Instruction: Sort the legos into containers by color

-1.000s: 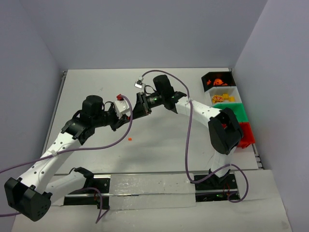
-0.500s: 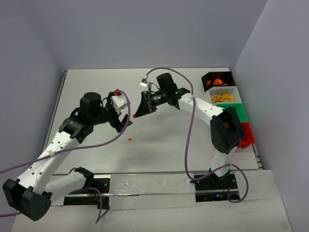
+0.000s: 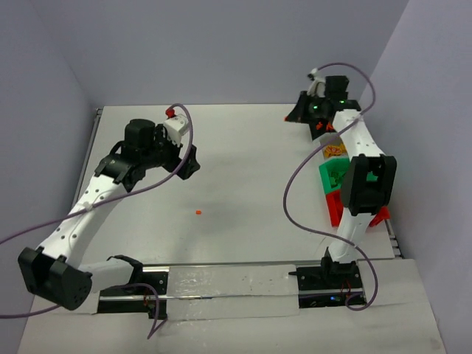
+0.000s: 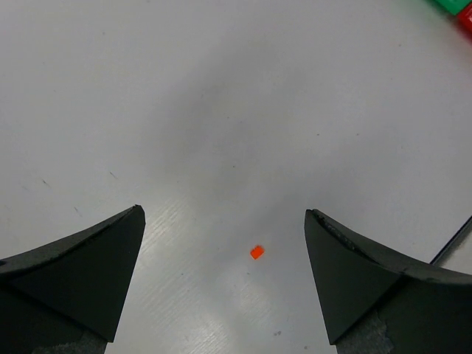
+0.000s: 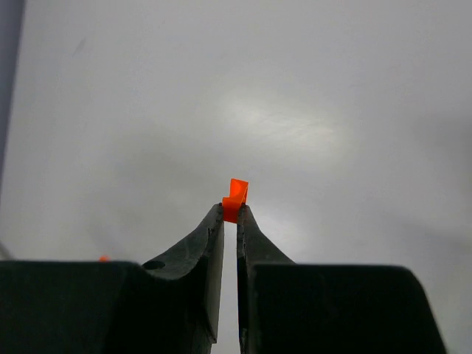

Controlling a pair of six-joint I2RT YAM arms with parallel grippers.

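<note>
Held lego: orange piece point(image 5: 235, 198) pinched at the tips of right gripper point(image 5: 229, 212), jaws all but shut, raised near the far end of the bin row.
Loose lego: one orange bit point(image 4: 256, 252) on the desk, below left gripper point(image 4: 225, 214), spread wide, empty.
Storage: containers point(image 3: 330, 174) at right desk edge, partly hidden by the arm.
Progress: judged nearly done; two orange pieces left.
Surface: plain white desk point(image 3: 243, 162); pale grey walls.

Orange lego bit point(image 5: 236, 193) in black right claw point(image 5: 230, 211); orange lego speck point(image 4: 256, 252) on white table point(image 4: 221, 110).
</note>
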